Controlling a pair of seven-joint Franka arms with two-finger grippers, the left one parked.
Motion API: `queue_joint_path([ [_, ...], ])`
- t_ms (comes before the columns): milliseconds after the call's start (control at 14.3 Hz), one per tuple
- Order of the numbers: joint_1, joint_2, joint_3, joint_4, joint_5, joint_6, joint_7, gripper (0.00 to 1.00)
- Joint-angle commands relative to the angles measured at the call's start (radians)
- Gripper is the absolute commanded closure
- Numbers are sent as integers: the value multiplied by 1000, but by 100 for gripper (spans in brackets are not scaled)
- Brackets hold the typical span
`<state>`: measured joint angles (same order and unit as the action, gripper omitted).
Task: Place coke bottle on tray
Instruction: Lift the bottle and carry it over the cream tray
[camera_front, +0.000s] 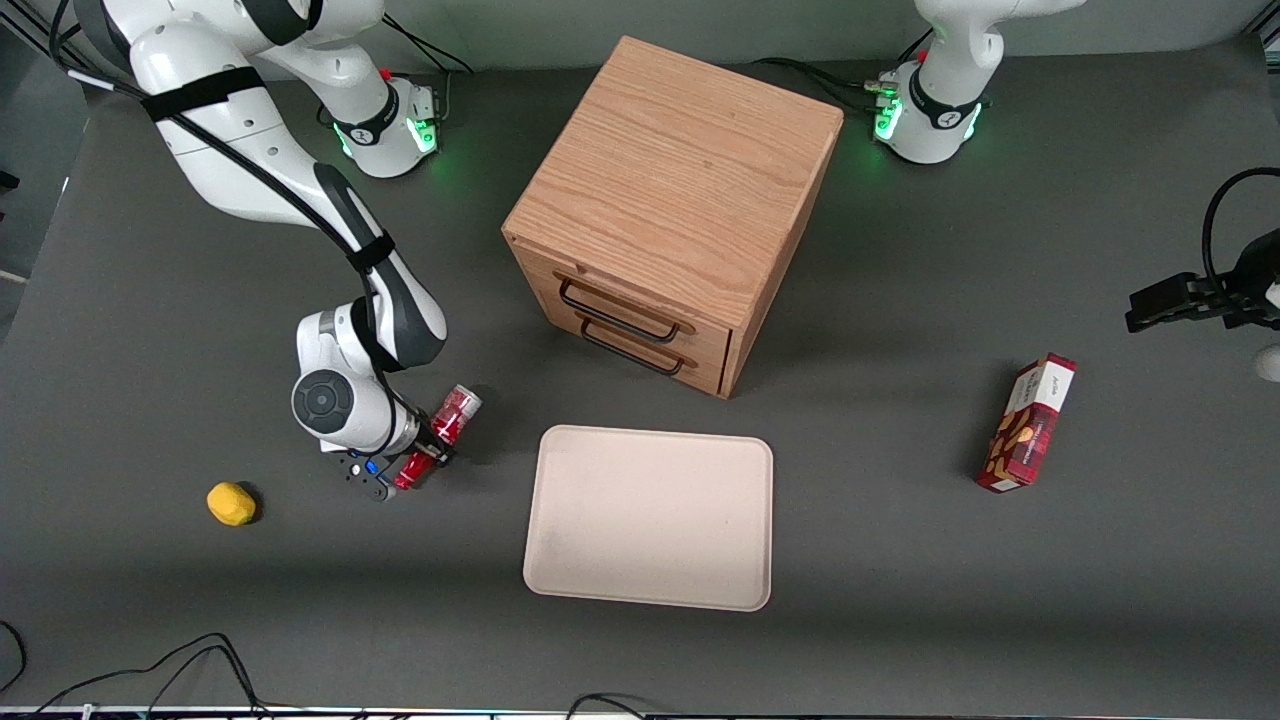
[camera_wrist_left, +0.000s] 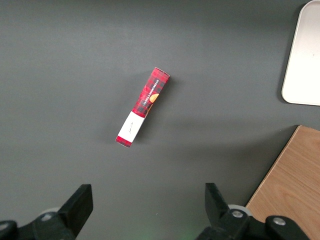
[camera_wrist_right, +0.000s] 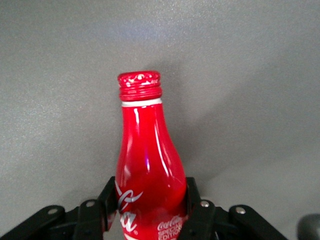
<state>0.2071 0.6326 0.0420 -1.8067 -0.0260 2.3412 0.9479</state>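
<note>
One tray (camera_front: 650, 520) lies flat on the table (camera_front: 900, 620), nearest the front camera of all the things and about midway along the near edge; nothing rests on it. One small yellow object (camera_front: 231, 503) sits at much the same depth, toward the working arm's end of the table.

One bottle (camera_front: 440, 430), red with white script, is a little farther from the camera than the yellow object, between that object and the tray and well clear of the tray's rim. It is tilted, silvery base pointing away from the camera and capped neck toward it. One gripper (camera_front: 425, 445) is clamped on it: in the right wrist view the two black fingers (camera_wrist_right: 197, 202) press against either side of the bottle's (camera_wrist_right: 147, 170) red body below the shoulder, with the gripper (camera_wrist_right: 150, 210) grasping it and the cap showing free against the grey surface.

One red snack box (camera_front: 1030, 423) lies toward the parked arm's end of the table, slightly farther back than the tray; the left wrist view shows the same box (camera_wrist_left: 143, 107) lying alone.

One wooden cabinet (camera_front: 680, 200) stands farthest from the camera, at the table's middle, with two drawers, each bearing one dark handle (camera_front: 620, 310), facing the tray's corner.
</note>
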Motion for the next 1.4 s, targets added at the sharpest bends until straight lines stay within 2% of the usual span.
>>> queue_joint_path([
  [0, 11, -2, -4, -2, -25, 17, 38, 100],
  [210, 9, -51, -4, 0, -25, -35, 34, 100],
  [701, -5, -283, 1, 47, -18, -340, -23, 100],
  [1051, -15, -307, -1, 303, -6, -690, -87, 100],
  [1331, -29, -289, -4, 430, 20, -793, -132, 100],
])
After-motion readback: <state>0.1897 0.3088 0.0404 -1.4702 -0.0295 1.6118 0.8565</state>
